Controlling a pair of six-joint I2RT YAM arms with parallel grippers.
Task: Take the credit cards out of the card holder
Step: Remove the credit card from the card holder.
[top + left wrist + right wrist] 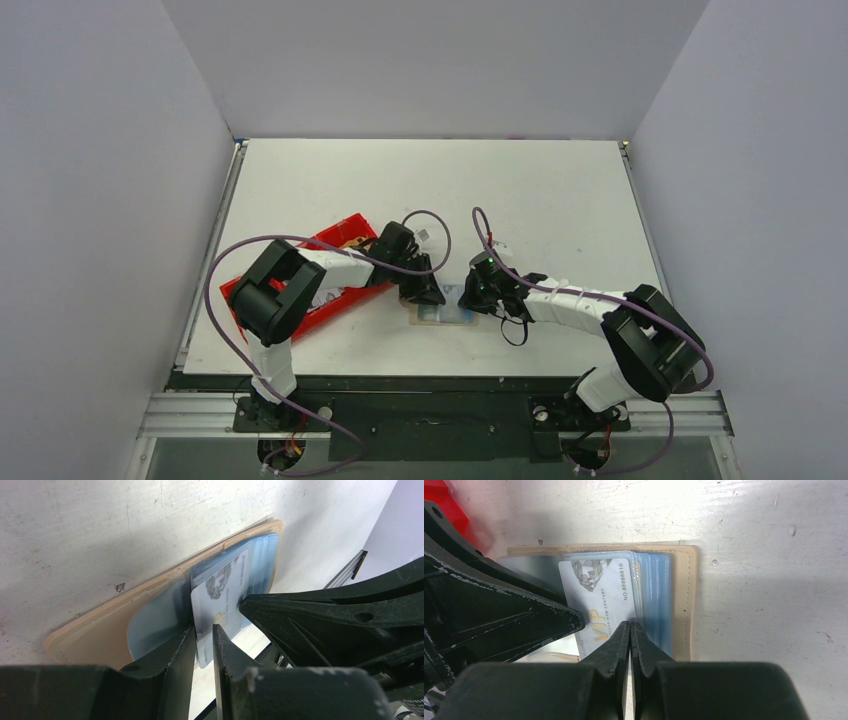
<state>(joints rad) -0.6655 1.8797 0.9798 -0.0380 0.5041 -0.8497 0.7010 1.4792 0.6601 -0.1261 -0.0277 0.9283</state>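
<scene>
While the shut right claw seems to pin the flat tan card holder, left claw pinches the pale printed plastic card for pulling out.

Two robot arms meet over a card holder lying flat close to the near edge of the white table, about midway along it. The left gripper comes down on the holder's left side and the right gripper on its right, with the pale blue of the credit cards showing between them. Whether either gripper's fingers are closed cannot be made out from above. A red tray lies slantwise toward the near left corner, partly hidden under the left arm. Purple cables loop along both arms.
</scene>
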